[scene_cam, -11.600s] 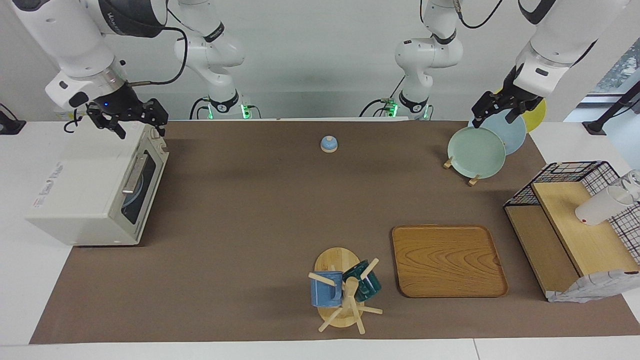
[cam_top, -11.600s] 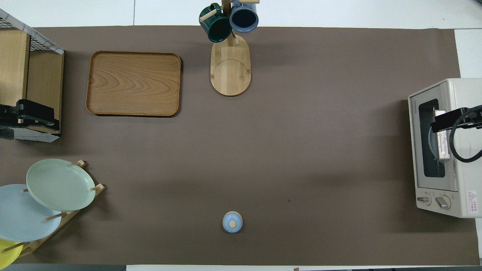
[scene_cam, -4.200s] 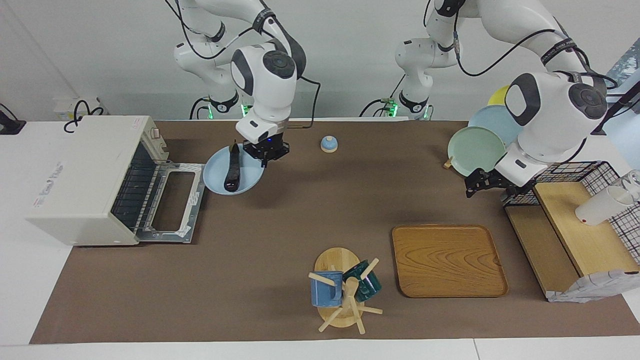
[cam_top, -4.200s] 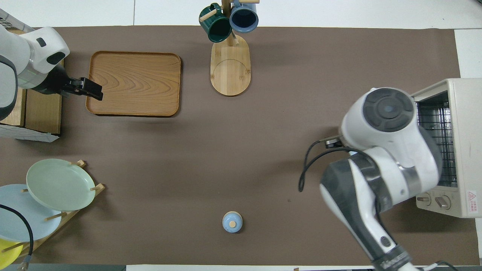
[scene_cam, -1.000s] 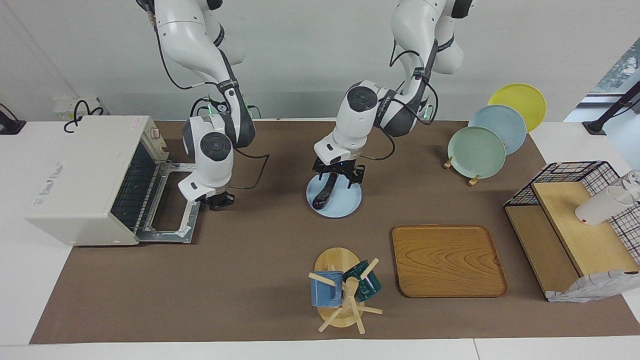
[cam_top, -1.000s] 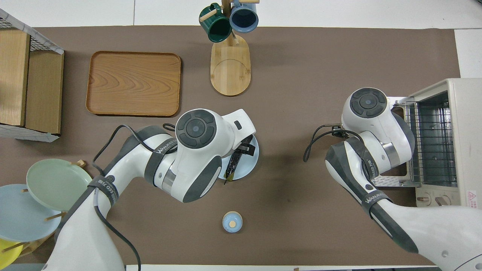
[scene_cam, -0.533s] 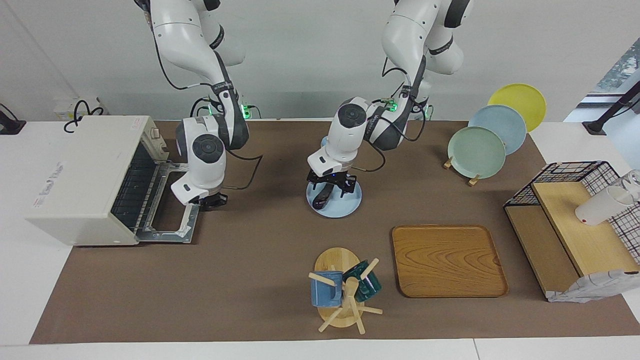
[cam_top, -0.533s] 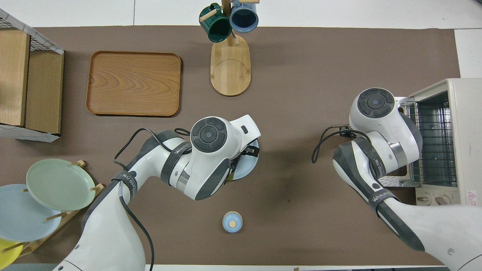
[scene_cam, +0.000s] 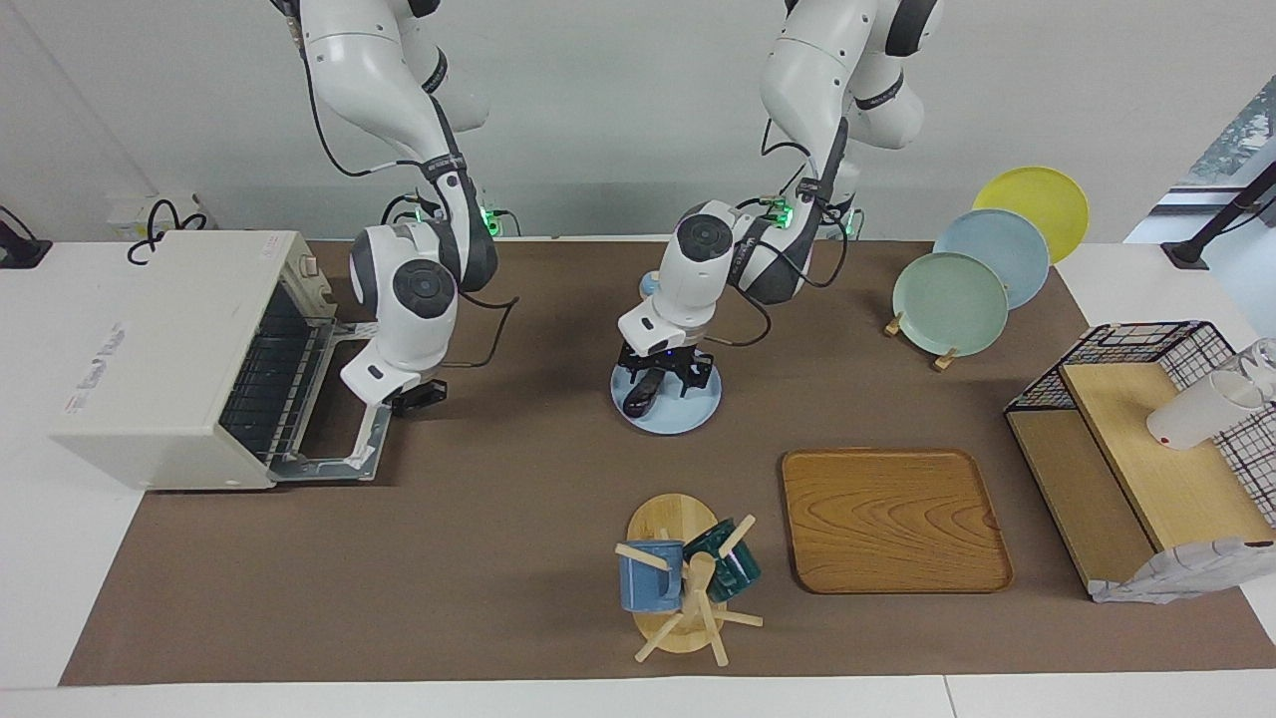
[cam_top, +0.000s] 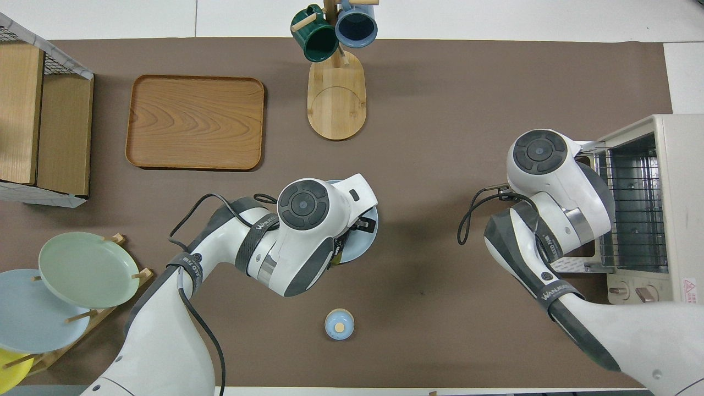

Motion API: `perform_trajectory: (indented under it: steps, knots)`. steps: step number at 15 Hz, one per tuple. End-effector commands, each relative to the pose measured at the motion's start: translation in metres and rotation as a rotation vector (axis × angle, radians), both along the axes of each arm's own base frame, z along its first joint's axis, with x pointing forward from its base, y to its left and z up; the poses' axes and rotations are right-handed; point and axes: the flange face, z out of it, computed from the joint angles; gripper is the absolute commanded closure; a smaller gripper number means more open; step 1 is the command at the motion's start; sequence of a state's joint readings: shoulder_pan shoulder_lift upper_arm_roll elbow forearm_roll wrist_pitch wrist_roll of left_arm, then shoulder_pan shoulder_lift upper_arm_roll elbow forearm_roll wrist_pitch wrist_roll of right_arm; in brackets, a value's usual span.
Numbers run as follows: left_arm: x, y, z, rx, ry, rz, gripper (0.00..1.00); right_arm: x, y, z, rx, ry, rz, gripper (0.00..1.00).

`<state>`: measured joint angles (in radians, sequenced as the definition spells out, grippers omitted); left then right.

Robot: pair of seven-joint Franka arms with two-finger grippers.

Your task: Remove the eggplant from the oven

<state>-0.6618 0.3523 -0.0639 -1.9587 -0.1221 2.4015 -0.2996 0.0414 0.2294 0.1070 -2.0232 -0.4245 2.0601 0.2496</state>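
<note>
The dark eggplant [scene_cam: 638, 401] lies on a light blue plate [scene_cam: 700, 411] at the table's middle, outside the white oven [scene_cam: 159, 349]. My left gripper [scene_cam: 666, 384] is down on the plate, right at the eggplant. In the overhead view the left arm covers most of the plate [cam_top: 369, 242]. The oven [cam_top: 674, 165] stands at the right arm's end of the table with its door [scene_cam: 339, 444] folded down and its wire rack bare. My right gripper [scene_cam: 417, 397] is shut at the door's free edge.
A small blue lidded pot [cam_top: 339, 324] stands nearer to the robots than the plate. A mug tree [scene_cam: 683, 578] and a wooden tray [scene_cam: 892, 519] lie farther out. A plate rack [scene_cam: 957, 299] and a wire shelf [scene_cam: 1136, 439] fill the left arm's end.
The left gripper has come down onto the eggplant on the plate. The right gripper has come down to the oven door's edge, and the door, shut earlier, is now folded down.
</note>
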Motion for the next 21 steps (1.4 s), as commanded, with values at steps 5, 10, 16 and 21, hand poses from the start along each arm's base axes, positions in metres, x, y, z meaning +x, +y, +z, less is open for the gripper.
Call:
perform_trajectory:
  steps: [5,10,16,21]
  knots:
    - [0.009,0.016,0.009,0.002,0.017,0.044,0.96,0.011,-0.122,0.072,0.043,-0.006,0.046,1.0]
    - [0.039,0.046,0.062,0.002,0.038,0.108,1.0,-0.003,-0.145,0.103,0.061,0.012,0.06,1.0]
    - [0.134,0.131,0.135,-0.002,0.047,0.255,1.0,0.002,-0.138,0.228,0.241,-0.032,-0.048,1.0]
    - [0.186,0.224,0.141,-0.001,0.032,0.343,1.0,-0.01,-0.123,0.259,0.318,0.011,-0.06,0.01]
